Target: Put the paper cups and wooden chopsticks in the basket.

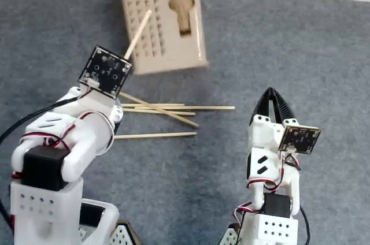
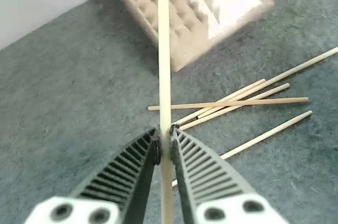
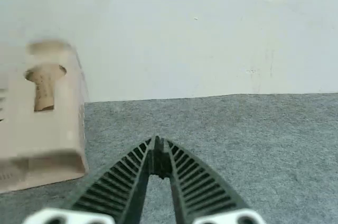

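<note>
A beige perforated basket (image 1: 165, 22) stands at the back of the grey mat, with paper cups (image 1: 184, 11) visible through its handle hole. My left gripper (image 2: 165, 147) is shut on one wooden chopstick (image 2: 163, 55), which points up toward the basket (image 2: 200, 7); the same chopstick (image 1: 137, 34) slants over the basket's side. Several more chopsticks (image 1: 167, 111) lie loose on the mat between the arms, near the held one's lower end (image 2: 237, 102). My right gripper (image 1: 272, 101) is shut and holds nothing, to the right of the loose chopsticks; its own view (image 3: 158, 160) faces the wall, with the basket (image 3: 42, 118) off to one side.
Grey carpet-like mat (image 1: 277, 43) covers the table, bounded by a white wall (image 3: 211, 39) at the back. Open mat lies right of the basket and around the right arm.
</note>
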